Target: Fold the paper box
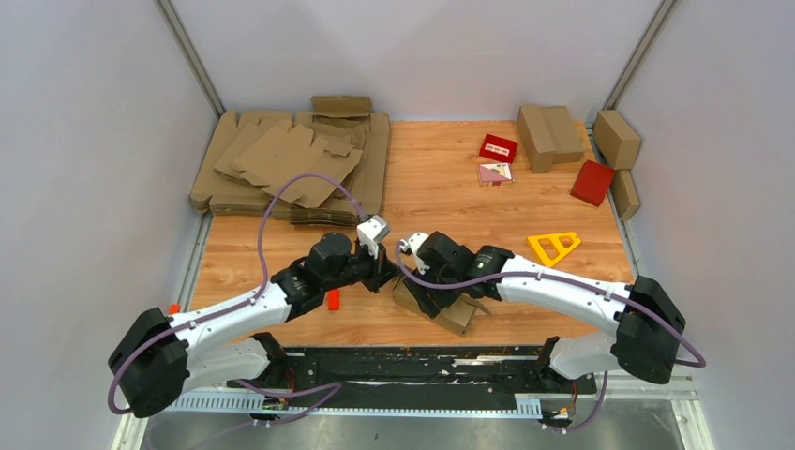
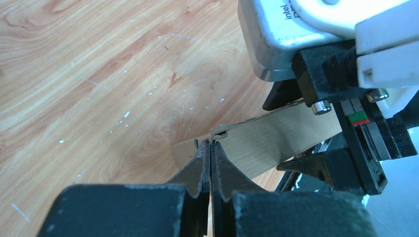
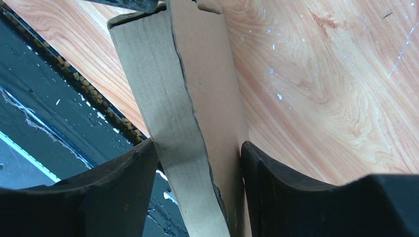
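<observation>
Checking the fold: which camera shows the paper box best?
Right wrist: the paper box is close up, its creased wall clamped in the right gripper. Top external shows only part of it under the arms; left wrist shows one flap pinched by the left gripper.

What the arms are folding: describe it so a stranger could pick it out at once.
Start at the near edge of the wooden table, midway between the arm bases. There the paper box, brown cardboard, is pinched by the left claw and right claw. Unlike the flat sheets stacked far left and the closed cartons far right, it is half-folded and held.
</observation>
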`<action>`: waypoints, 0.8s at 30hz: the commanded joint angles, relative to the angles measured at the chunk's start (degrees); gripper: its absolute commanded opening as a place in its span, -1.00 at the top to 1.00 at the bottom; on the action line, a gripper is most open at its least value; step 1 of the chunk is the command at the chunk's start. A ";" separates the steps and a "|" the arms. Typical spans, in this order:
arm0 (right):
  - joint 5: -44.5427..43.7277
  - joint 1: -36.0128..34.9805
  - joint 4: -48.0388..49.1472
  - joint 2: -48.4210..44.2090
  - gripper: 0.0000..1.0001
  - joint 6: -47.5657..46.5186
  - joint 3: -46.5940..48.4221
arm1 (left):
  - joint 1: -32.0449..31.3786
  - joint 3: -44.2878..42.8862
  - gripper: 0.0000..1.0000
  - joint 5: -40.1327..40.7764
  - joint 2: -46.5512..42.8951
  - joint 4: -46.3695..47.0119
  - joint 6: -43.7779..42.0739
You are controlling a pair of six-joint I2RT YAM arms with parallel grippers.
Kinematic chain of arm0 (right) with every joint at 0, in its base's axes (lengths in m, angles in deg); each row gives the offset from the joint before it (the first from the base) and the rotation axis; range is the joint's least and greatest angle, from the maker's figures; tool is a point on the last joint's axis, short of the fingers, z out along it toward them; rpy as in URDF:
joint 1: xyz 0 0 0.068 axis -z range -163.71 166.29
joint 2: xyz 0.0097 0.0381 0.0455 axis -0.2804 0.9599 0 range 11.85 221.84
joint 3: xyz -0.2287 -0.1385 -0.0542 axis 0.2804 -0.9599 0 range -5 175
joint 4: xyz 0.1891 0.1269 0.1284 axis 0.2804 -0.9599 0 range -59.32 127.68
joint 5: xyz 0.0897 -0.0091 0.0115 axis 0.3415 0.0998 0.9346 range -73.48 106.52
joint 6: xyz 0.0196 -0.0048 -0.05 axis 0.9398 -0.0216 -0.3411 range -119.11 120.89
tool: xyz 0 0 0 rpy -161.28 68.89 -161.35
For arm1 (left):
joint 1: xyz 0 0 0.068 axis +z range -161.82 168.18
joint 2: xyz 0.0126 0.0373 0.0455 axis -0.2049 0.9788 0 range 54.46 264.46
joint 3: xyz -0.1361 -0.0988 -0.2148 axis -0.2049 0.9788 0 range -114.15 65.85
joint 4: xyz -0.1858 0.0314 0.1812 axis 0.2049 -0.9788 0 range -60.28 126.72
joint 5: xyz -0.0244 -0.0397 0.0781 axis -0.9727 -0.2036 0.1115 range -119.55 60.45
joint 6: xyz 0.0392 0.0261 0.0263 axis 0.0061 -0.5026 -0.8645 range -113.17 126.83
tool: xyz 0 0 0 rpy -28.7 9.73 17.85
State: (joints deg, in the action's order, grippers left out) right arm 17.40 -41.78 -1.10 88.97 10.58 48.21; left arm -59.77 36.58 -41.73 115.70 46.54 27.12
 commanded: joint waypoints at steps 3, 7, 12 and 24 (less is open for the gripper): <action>-6.51 -0.16 2.39 0.75 -0.11 2.83 1.07 | -0.22 -0.94 1.00 3.70 -1.97 0.80 0.31; -8.25 0.15 3.17 1.80 -0.08 2.94 2.17 | -0.22 -2.38 1.00 4.63 0.61 2.00 -0.96; -7.67 2.03 4.80 2.92 -0.08 3.78 2.15 | -0.22 -2.62 1.00 4.79 5.10 4.45 -2.22; -7.86 3.38 5.01 2.67 -0.35 4.54 2.51 | -0.26 4.04 1.00 5.69 4.27 10.92 -1.68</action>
State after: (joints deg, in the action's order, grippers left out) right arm 13.19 -39.37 2.02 91.04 14.34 49.17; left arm -59.72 38.65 -35.86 120.68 57.87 26.03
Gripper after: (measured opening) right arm 0.642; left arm 0.007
